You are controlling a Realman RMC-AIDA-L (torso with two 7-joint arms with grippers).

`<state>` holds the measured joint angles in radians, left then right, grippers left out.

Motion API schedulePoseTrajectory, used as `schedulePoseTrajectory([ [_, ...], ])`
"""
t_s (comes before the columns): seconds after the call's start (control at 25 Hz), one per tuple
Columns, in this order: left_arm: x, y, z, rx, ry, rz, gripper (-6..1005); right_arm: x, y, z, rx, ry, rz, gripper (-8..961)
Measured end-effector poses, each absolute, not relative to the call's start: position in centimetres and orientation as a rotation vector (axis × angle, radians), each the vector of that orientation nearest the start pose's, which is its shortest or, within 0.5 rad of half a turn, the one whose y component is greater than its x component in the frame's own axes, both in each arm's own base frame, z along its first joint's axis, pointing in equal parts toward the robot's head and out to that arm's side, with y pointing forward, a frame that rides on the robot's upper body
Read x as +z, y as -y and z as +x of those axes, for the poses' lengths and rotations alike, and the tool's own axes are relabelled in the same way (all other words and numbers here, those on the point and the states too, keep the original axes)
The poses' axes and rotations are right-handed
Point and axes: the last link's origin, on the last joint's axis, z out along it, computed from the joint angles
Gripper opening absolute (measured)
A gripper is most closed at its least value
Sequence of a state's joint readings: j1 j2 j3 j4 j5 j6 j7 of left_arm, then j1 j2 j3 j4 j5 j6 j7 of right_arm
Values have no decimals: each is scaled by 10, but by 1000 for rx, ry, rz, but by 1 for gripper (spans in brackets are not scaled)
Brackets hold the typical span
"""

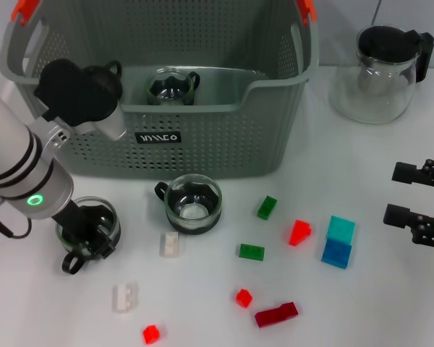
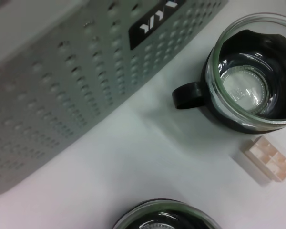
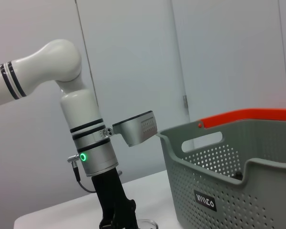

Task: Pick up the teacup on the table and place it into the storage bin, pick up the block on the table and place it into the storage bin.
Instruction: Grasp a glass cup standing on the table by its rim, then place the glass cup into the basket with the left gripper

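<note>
The left gripper [image 1: 87,235] reaches down into a black-handled glass teacup [image 1: 94,217]; its grip cannot be told. The grey-green perforated storage bin [image 1: 202,137] beyond bears an unreadable white-lettered black label [image 1: 158,136].

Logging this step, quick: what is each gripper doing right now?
Left gripper: down at the teacup nearest the robot's left side; whether it grips cannot be told.
Right gripper: parked at the table's right edge, open, holding nothing.

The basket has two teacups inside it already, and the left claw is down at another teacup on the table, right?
Right. The head view shows two teacups inside the basket. The left claw is indeed down at another teacup on the table.
</note>
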<state>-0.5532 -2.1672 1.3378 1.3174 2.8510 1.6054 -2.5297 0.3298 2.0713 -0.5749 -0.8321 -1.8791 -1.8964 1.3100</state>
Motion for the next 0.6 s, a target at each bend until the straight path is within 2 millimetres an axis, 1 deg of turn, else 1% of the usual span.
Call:
schedulePoseTrajectory([
  [0.2, -6, -331, -217, 744, 1011, -2506, 327, 58, -264, 283, 946, -467, -2655, 745],
  [0.32, 7, -326, -210, 676, 1027, -2578, 263, 59, -264, 285, 949, -480, -2655, 745],
  [0.4, 18, -322, -205, 572, 1040, -2655, 179, 59, -264, 287, 952, -491, -2656, 745],
  [0.48, 33, -319, -200, 408, 1061, -2751, 95, 59, -263, 288, 958, -501, -2656, 744],
  [0.52, 39, -319, -201, 335, 1078, -2778, 53, 59, -263, 288, 959, -504, -2656, 744],
  [0.6, 52, -318, -203, 133, 1113, -2861, 49, 59, -263, 288, 960, -508, -2656, 744],
])
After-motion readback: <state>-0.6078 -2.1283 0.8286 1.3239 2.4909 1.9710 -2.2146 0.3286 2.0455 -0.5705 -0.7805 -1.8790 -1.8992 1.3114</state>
